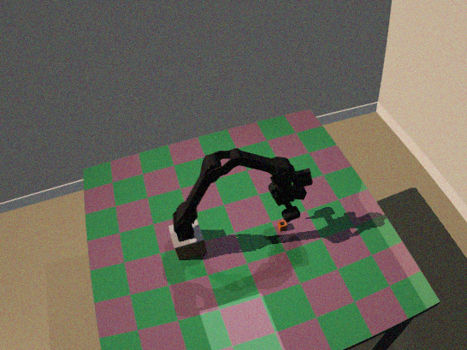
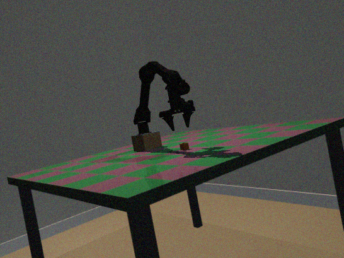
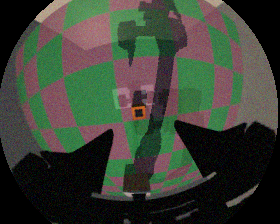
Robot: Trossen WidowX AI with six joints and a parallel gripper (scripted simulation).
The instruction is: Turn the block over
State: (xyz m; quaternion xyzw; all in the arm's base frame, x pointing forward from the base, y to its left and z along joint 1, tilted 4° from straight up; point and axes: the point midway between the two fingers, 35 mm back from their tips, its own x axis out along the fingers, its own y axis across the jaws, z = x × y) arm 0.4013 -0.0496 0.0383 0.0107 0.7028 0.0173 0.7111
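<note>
A small orange block sits on the pink and green checkered table. Its upward face shows a dark square inside an orange border, seen in the wrist view and the top view. My gripper is open and empty, with its fingers spread wide and pointing down. It hangs above the table near the block, not touching it. In the wrist view the block lies just beyond the gap between the fingertips. The block's underside is hidden.
The arm's base box stands on the table to the left of the block in the top and exterior views. The arm arches from it over the table. The arm's shadow falls across the table beside the block.
</note>
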